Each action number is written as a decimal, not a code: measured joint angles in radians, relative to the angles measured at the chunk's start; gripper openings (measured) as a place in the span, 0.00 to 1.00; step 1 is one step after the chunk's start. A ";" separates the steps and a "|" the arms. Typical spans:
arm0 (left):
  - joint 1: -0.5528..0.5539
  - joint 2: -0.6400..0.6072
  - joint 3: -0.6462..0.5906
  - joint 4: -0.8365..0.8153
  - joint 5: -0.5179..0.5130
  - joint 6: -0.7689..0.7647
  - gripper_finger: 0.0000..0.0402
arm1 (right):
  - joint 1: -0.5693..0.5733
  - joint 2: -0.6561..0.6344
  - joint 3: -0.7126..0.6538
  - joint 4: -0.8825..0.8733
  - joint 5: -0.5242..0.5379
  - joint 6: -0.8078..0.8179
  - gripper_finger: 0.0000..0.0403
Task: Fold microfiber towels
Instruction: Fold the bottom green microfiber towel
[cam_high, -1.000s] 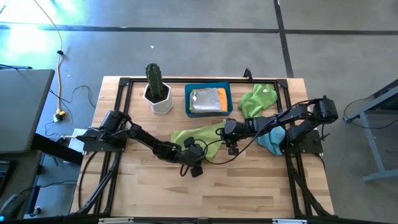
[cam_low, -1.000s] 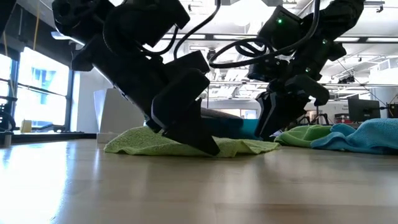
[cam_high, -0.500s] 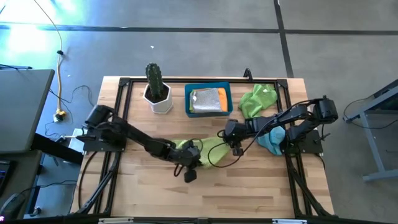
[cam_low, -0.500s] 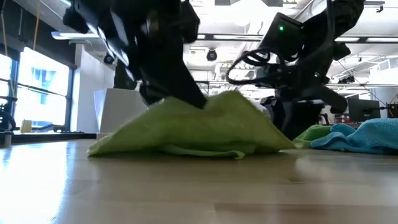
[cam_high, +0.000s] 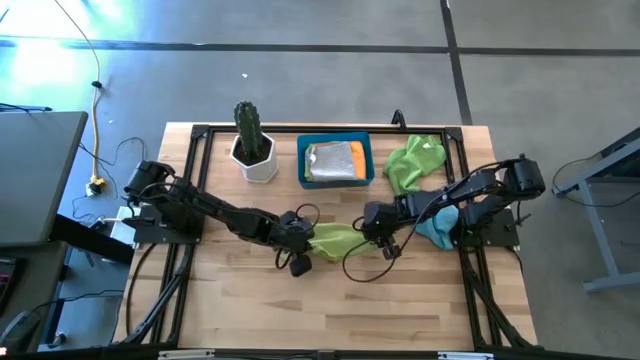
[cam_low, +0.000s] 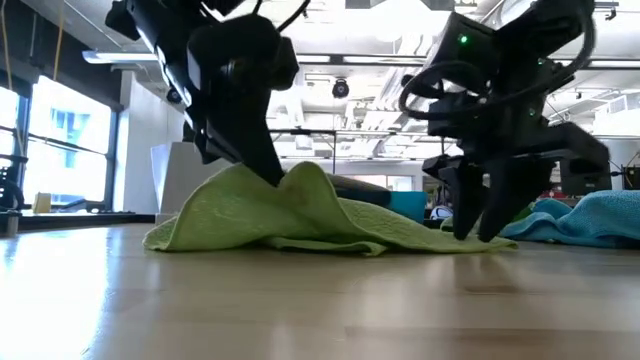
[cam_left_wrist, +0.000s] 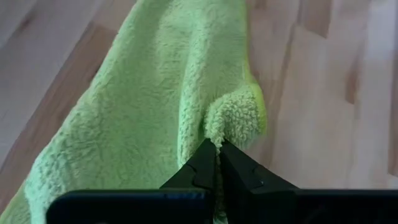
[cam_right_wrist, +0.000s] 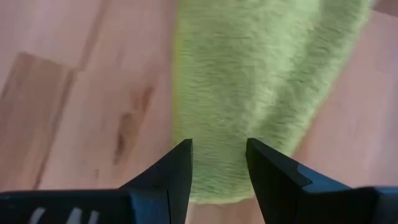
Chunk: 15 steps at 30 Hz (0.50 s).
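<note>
Lime towel (cam_high: 336, 238), at table centre, has been pinched within the last second by the left gripper (cam_high: 300, 240), now clenched on a raised fold at its 9 o'clock edge, while the right gripper (cam_high: 380, 232) hovers spread-jawed at 3 o'clock, so folding has begun.

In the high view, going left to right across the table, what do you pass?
Cactus pot → left gripper pinching the lime towel → blue bin → right gripper → second lime towel → light blue towel.
</note>
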 joint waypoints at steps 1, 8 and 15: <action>0.006 0.000 0.000 -0.004 -0.002 -0.004 0.01 | 0.012 -0.003 0.000 -0.006 0.000 -0.001 0.36; 0.054 0.000 0.000 -0.015 -0.001 -0.005 0.01 | 0.093 -0.009 0.000 -0.018 0.040 0.000 0.36; 0.064 0.000 0.000 -0.016 0.018 0.021 0.01 | 0.113 -0.004 0.000 -0.020 0.164 0.051 0.36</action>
